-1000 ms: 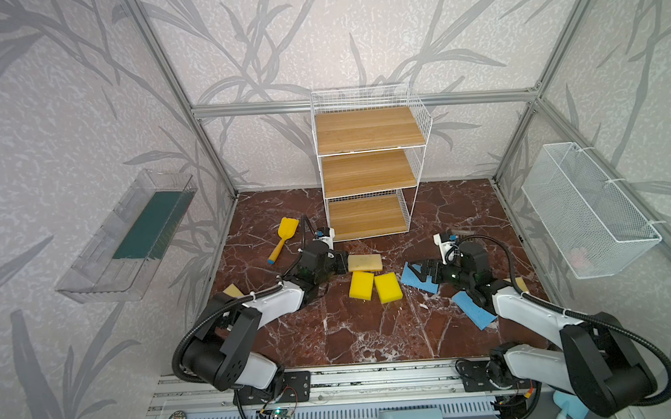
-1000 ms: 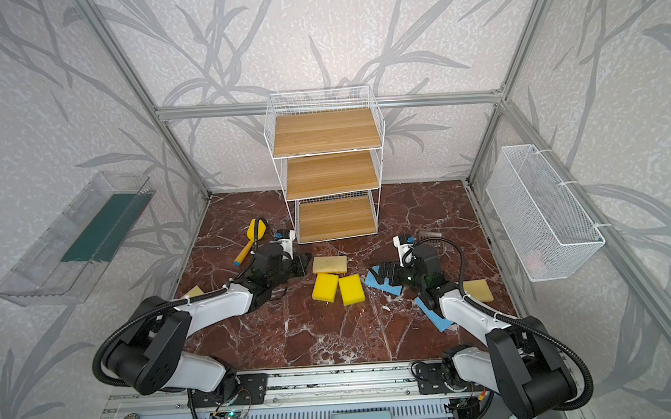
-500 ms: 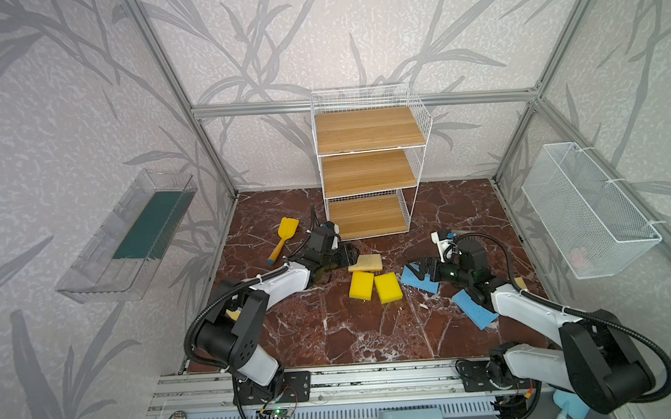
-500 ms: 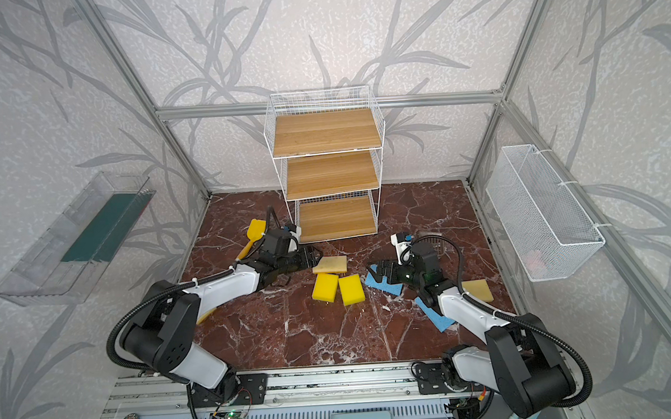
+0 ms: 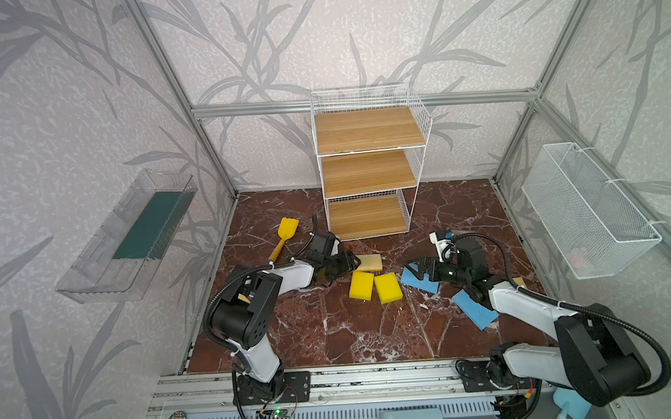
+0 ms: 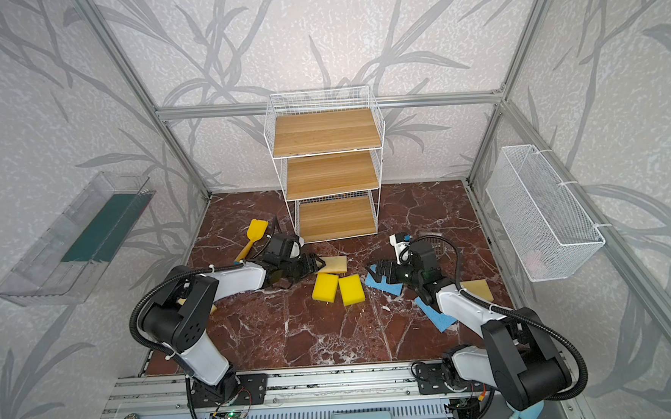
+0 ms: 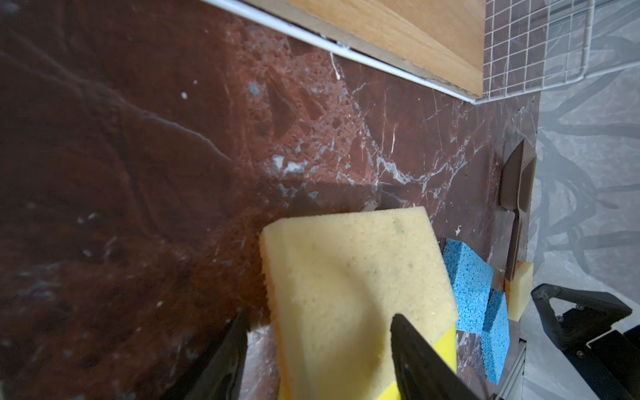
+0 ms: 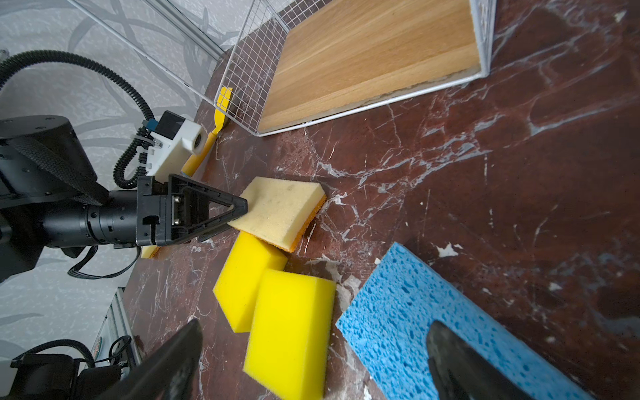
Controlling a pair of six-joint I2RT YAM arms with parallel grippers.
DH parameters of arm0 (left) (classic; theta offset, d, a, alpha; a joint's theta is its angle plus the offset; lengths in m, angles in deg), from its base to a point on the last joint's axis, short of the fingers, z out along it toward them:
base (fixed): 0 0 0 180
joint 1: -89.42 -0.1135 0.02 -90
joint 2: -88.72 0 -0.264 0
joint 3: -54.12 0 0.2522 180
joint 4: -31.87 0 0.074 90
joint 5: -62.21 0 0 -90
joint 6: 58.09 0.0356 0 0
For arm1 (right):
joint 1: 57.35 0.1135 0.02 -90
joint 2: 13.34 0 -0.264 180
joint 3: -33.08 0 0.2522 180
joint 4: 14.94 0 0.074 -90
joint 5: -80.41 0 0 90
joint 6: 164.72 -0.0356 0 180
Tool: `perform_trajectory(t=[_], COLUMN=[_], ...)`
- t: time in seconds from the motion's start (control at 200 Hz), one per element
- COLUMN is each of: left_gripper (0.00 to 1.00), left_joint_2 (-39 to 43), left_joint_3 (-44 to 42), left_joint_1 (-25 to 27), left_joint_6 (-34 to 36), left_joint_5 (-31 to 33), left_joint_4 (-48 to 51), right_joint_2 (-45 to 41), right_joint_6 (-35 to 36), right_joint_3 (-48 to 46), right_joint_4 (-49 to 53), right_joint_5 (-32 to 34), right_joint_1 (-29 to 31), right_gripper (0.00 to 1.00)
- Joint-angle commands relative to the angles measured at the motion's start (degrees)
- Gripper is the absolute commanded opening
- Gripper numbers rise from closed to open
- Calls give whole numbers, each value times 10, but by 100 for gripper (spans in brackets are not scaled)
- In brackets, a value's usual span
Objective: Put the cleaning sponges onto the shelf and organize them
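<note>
In both top views the white wire-frame shelf with 3 light wooden boards (image 5: 367, 173) stands at 12 o'clock on the red-brown marble bench (image 5: 332, 329). All 3 boards are bare, and every sponge in view lies on the bench.

A beige-topped, orange-backed rectangular foam sponge (image 5: 371, 262) lies at 6 o'clock from the shelf's foot, with the left end effector (image 5: 355, 262) at its 9 o'clock edge. The 2 thick bright-yellow foam sponges (image 5: 361, 284) sit side by side at the beige sponge's 6 o'clock. At their 3 o'clock, a thin light-blue sponge (image 5: 412, 282) lies under the right end effector (image 5: 418, 270). A second light-blue sponge (image 5: 475, 309) lies at 5 o'clock from the first, partly under the right arm. In a top view another beige foam sponge (image 6: 478, 289) lies near the bench's 3 o'clock edge. A yellow plastic toy shovel (image 5: 286, 234) lies at 10 o'clock from the left end effector.

In the left wrist view, 1 black finger (image 7: 415, 353) crosses the beige sponge's upper face. The other finger stands just off its edge with bench showing between, so the left end effector is released, not clamped.

In the right wrist view, the right end effector's fingers (image 8: 460, 363) are spread wide and grasp nothing. The beige sponge leans tilted on a yellow sponge.
</note>
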Motion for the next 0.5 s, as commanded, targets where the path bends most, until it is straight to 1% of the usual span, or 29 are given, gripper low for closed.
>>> perform_trajectory(t=[0.0, 0.17, 0.295, 0.35, 0.495], left_gripper=[59, 36, 27, 19, 15], left_joint_2=[-9, -1, 18, 32, 79], left_joint_3=[8, 8, 7, 7, 5], left_joint_1=[-1, -1, -1, -1, -2], left_joint_6=[-16, -21, -23, -21, -12], left_joint_5=[-14, -11, -1, 4, 28], left_joint_4=[-16, -16, -8, -2, 17], right_joint_2=[7, 4, 0, 0, -7], right_joint_6=[0, 8, 9, 9, 11], right_joint_3=[22, 27, 28, 30, 32], right_joint_4=[13, 40, 49, 52, 59], right_joint_5=[-10, -7, -9, -13, -15], right_joint_1=[2, 3, 4, 5, 5], right_gripper=[98, 98, 97, 97, 97])
